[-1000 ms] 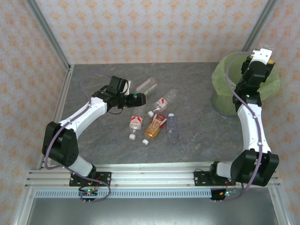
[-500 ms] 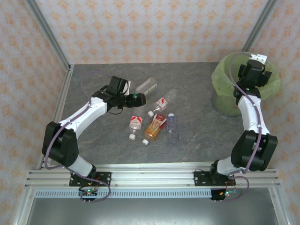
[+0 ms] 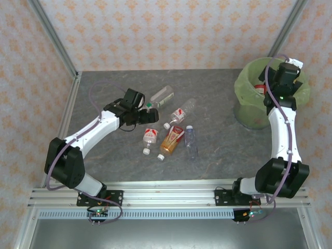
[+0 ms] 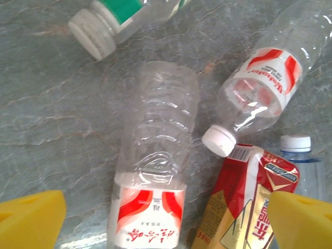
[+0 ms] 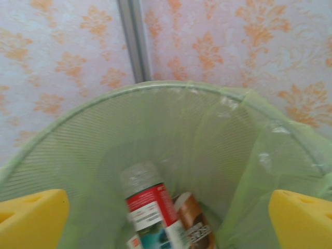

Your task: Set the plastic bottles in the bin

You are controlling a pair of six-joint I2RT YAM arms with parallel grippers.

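Several plastic bottles lie mid-table. A clear bottle with a red-white label [image 4: 154, 155] [image 3: 150, 136] lies lengthwise between my left gripper's [image 4: 166, 223] [image 3: 146, 115] open yellow pads [image 4: 31, 218], apart from both. Beside it are an amber bottle with a red-gold label [image 4: 249, 202] [image 3: 172, 138], a second red-white bottle [image 4: 264, 78] [image 3: 182, 111], a green-labelled one [image 4: 116, 13] [image 3: 163, 95] and a clear one [image 3: 191, 140]. My right gripper [image 3: 287, 72] [image 5: 168, 220] hangs open over the lime-green bin [image 3: 249, 106] [image 5: 223, 135]. Inside lie a red-labelled bottle [image 5: 150, 207] and a brown one [image 5: 193, 222].
The bin stands in the far right corner against patterned walls and a metal post [image 5: 134, 39]. Bare grey table [image 3: 218, 150] stretches between the bottle cluster and the bin. The aluminium rail [image 3: 166, 194] runs along the near edge.
My left gripper has shifted slightly nearer, over the red-white bottle. My right wrist has turned and settled over the bin, where a red label now shows inside.
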